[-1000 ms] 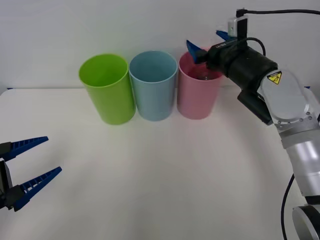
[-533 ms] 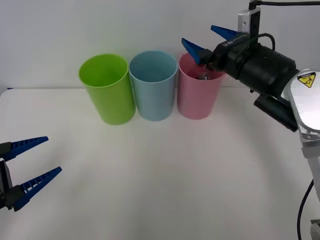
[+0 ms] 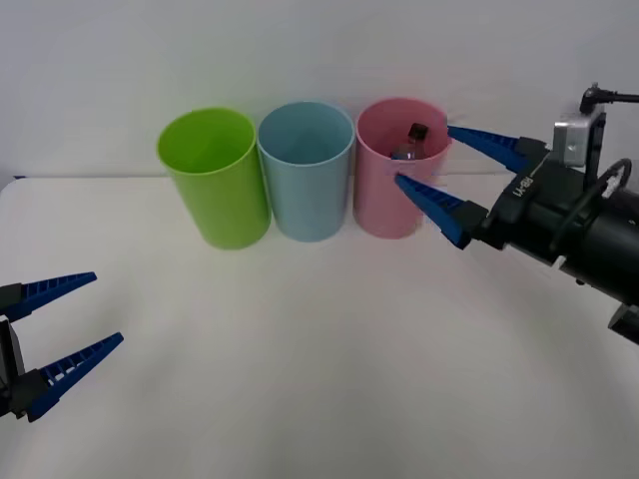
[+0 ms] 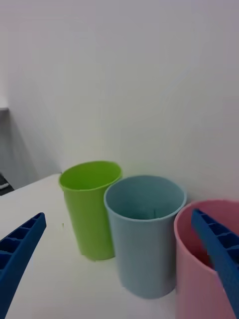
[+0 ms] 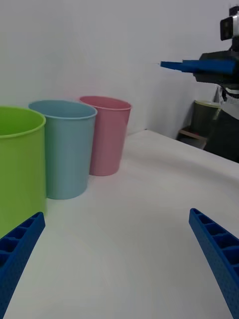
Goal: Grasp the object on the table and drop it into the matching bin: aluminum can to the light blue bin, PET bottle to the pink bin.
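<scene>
Jaws of the right gripper gaped empty beside the pink bin; retreating carelessly might topple it, bottle inside.

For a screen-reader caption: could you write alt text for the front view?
A small clear plastic bottle with a black cap sits inside the tall pale pink plastic bin, beside matching light blue and lime green bins. The open right end effector hangs next to the pink bin; the open left end effector waits near the white table's edge.
</scene>
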